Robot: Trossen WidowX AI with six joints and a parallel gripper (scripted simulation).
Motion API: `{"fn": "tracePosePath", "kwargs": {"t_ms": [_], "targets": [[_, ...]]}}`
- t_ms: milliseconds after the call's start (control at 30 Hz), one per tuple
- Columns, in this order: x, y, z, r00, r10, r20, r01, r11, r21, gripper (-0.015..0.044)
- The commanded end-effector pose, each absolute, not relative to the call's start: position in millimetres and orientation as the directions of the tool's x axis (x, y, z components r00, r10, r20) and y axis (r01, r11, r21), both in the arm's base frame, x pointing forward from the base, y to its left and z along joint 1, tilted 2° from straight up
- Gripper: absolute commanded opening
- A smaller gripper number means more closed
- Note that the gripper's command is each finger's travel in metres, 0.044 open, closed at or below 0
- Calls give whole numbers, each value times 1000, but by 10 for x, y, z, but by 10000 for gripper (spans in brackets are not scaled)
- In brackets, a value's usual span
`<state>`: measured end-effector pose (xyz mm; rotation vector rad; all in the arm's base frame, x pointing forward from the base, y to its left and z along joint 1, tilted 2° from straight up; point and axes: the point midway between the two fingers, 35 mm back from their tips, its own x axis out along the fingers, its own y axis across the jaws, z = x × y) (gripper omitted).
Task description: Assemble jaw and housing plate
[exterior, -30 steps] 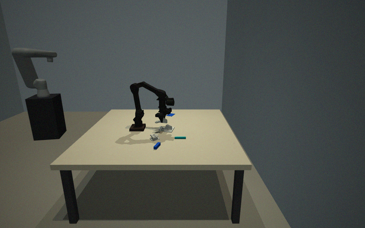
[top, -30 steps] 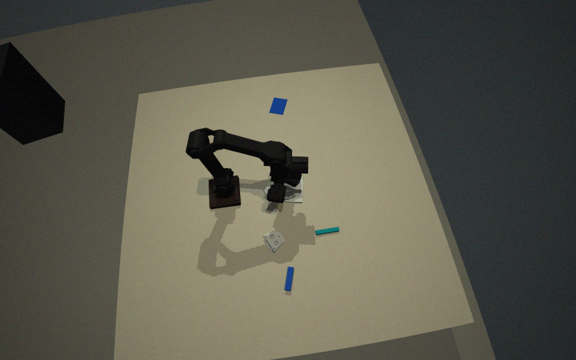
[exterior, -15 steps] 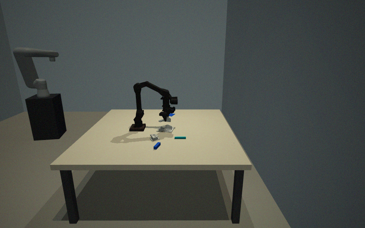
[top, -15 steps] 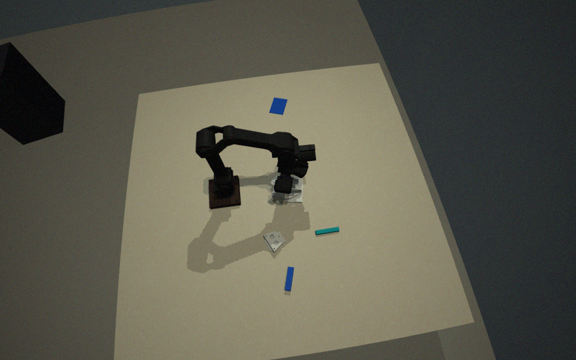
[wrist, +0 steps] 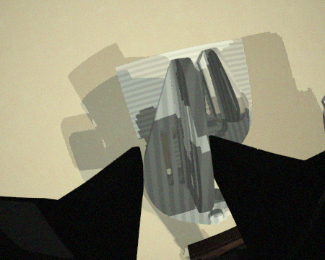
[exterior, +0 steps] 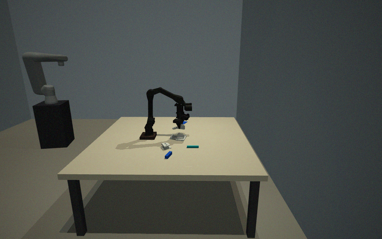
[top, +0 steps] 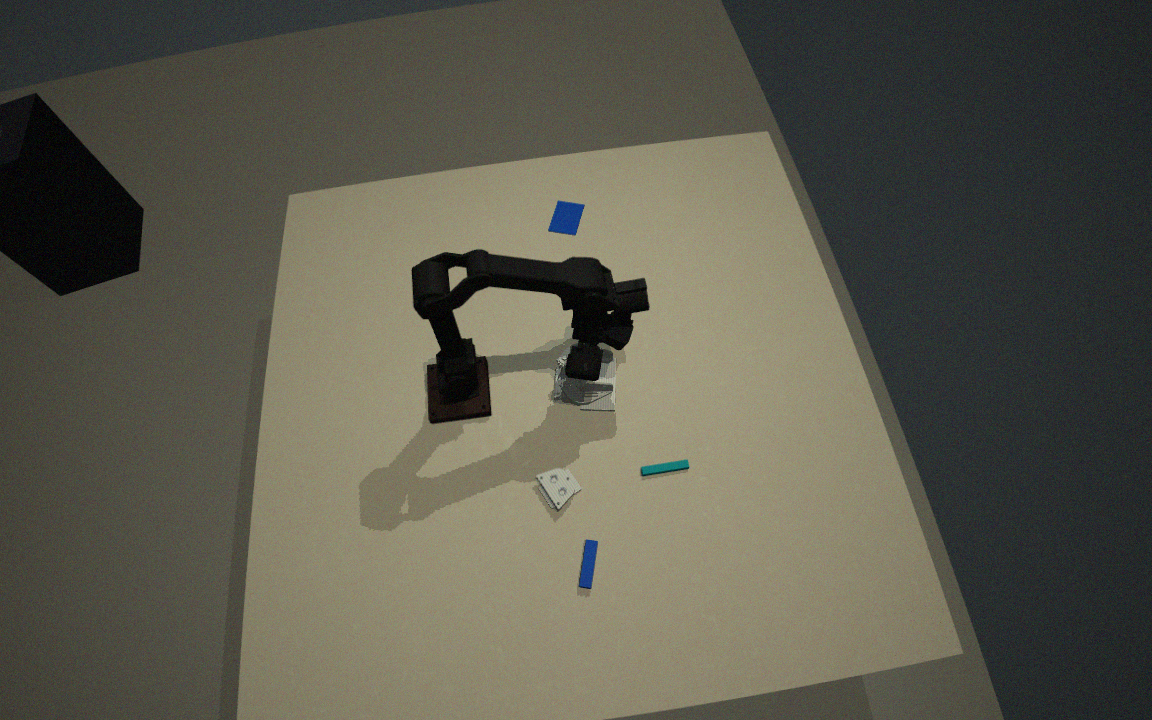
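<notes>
One grey, slab-like jaw (wrist: 202, 170) (exterior: 182, 126), long axis running nearly twelve to six in the wrist view, is clamped in the gripper (wrist: 173, 149) (exterior: 179, 127) (top: 583, 363), raised above the pale base plate (wrist: 238, 54) (exterior: 182, 139) (top: 600, 404).

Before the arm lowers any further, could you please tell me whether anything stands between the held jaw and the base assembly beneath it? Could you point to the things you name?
Nothing visible does: the gripper (exterior: 179, 127) (wrist: 173, 149) holds the jaw (exterior: 182, 126) (wrist: 202, 173) above the base assembly (exterior: 181, 138) (wrist: 130, 94). The free pin itself is hidden.
</notes>
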<state>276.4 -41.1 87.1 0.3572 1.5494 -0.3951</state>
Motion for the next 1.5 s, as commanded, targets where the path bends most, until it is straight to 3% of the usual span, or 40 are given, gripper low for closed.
{"fn": "tracePosePath", "kwargs": {"t_ms": [0,1467], "targets": [[2783,-405,882,-11,-18,-1000,466,884,-22,134],[2802,-407,728,-11,-18,-1000,482,876,-21,134]]}}
